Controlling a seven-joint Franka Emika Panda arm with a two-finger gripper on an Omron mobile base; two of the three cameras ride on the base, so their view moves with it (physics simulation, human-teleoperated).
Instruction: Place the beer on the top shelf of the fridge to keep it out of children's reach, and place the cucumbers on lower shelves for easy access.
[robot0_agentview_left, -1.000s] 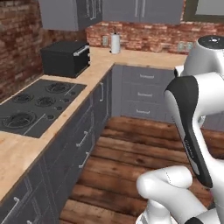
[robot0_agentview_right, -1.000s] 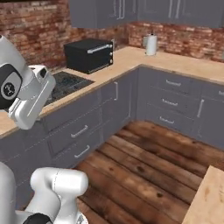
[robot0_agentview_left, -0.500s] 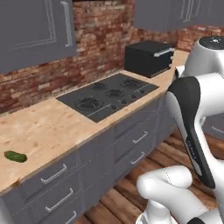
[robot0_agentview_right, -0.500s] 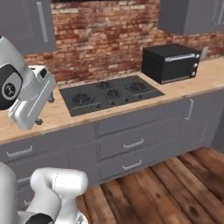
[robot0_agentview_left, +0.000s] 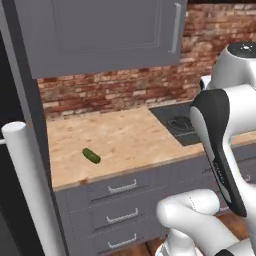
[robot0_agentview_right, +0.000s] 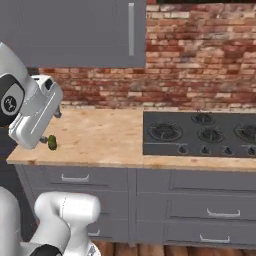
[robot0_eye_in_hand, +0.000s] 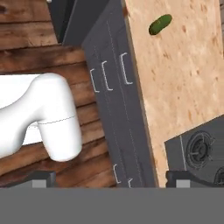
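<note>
Now lying alone on the wooden table (robot0_agentview_left: 125, 135): one cucumber (robot0_agentview_left: 91, 155), small, dark green, flat on its side, near the front edge at the table's left end. Seen again in the right base view as a small green shape (robot0_agentview_right: 52, 143) just beside the robot's white forearm, and in the hand view near the top (robot0_eye_in_hand: 160, 24), well apart from everything else on the bare wood. Further right on the same table, set flush into it: a black cooktop (robot0_agentview_right: 200, 134) with round burners, well apart from the cucumber. Below: grey drawer fronts (robot0_agentview_left: 120, 200) with slim metal handles. Above and behind: a red brick wall (robot0_agentview_right: 200, 55) and grey upper cabinets (robot0_agentview_left: 100, 35). At far left, a dark tall fridge (robot0_agentview_left: 15, 150) edge with a long white cylindrical door handle (robot0_agentview_left: 30, 185). Tool (robot0_eye_in_hand: 105, 179) released, jaws wide apart, grasping nothing, tips dark at the bottom of the hand view, above wooden floor (robot0_eye_in_hand: 26, 48) and drawer fronts.
</note>
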